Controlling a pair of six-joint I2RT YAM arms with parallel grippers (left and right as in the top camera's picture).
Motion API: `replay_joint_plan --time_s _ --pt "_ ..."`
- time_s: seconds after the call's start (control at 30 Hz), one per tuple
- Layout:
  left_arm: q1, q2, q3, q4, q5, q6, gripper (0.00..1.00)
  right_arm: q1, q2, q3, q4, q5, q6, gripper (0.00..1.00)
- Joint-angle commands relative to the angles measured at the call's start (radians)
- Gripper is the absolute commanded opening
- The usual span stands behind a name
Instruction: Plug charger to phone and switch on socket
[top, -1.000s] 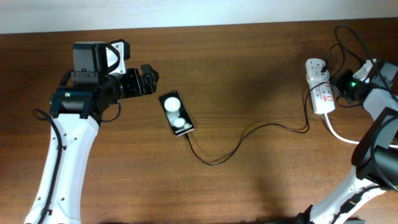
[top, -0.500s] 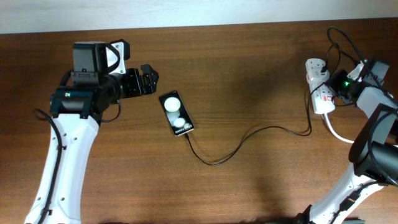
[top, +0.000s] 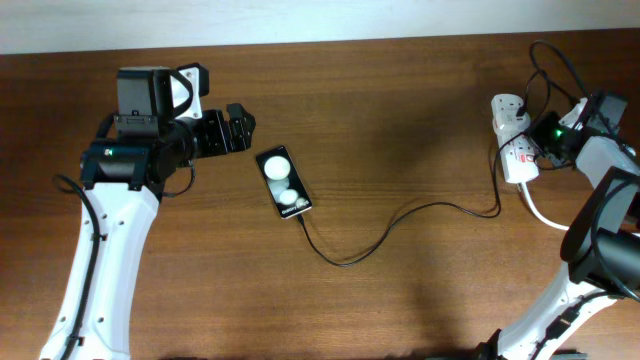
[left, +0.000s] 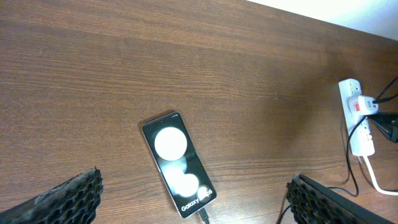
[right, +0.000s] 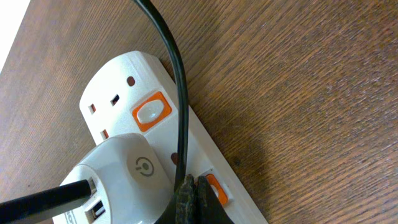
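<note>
The phone (top: 283, 183) lies face up left of the table's middle, showing two white discs (left: 170, 142). The charger, a thin black cable (top: 400, 215), has its plug tip (left: 203, 216) in the phone's lower end and runs right to the white adapter (right: 118, 174) in the socket (top: 512, 140), a white power strip. My right gripper (right: 194, 196) is shut, its tips resting on the strip at the orange switch (right: 214, 188) beside the adapter. My left gripper (top: 238, 128) hangs open just upper left of the phone, holding nothing.
A second orange switch (right: 151, 112) sits by the strip's free outlet. The strip's thick white cord (top: 545, 215) trails toward the right edge. Black cable loops (top: 550, 65) rise behind the strip. A pale wall borders the table's far edge.
My right gripper shifted slightly left onto the power strip, then held still. The left arm and phone have not moved; the cable has shifted slightly right near the strip.
</note>
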Motion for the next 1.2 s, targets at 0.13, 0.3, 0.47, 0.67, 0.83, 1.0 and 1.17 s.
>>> replay_joint_plan --time_s 0.13,0.3,0.47,0.67,0.83,1.0,1.17 --pt "0.005 -0.019 0.006 0.002 0.007 0.005 0.99 0.064 0.023 -0.021 -0.079 -0.034 0.005 0.04" --pt "0.005 -0.019 0.006 0.002 0.007 0.005 0.99 0.067 0.023 -0.021 -0.094 -0.034 0.005 0.04" --pt "0.005 -0.019 0.006 0.002 0.007 0.005 0.99 0.079 0.023 -0.021 -0.097 -0.039 0.005 0.04" --pt "0.005 -0.019 0.006 0.002 0.007 0.005 0.99 0.08 0.023 -0.021 -0.098 -0.043 0.005 0.04" --pt "0.005 -0.019 0.006 0.002 0.007 0.005 0.99 -0.014 -0.054 -0.02 -0.136 -0.041 0.001 0.04" --pt "0.005 -0.019 0.006 0.002 0.007 0.005 0.99 -0.138 -0.311 -0.02 -0.266 -0.114 0.0 0.04" --pt "0.005 -0.019 0.006 0.002 0.007 0.005 0.99 -0.1 -0.567 -0.02 -0.381 -0.365 -0.112 0.04"
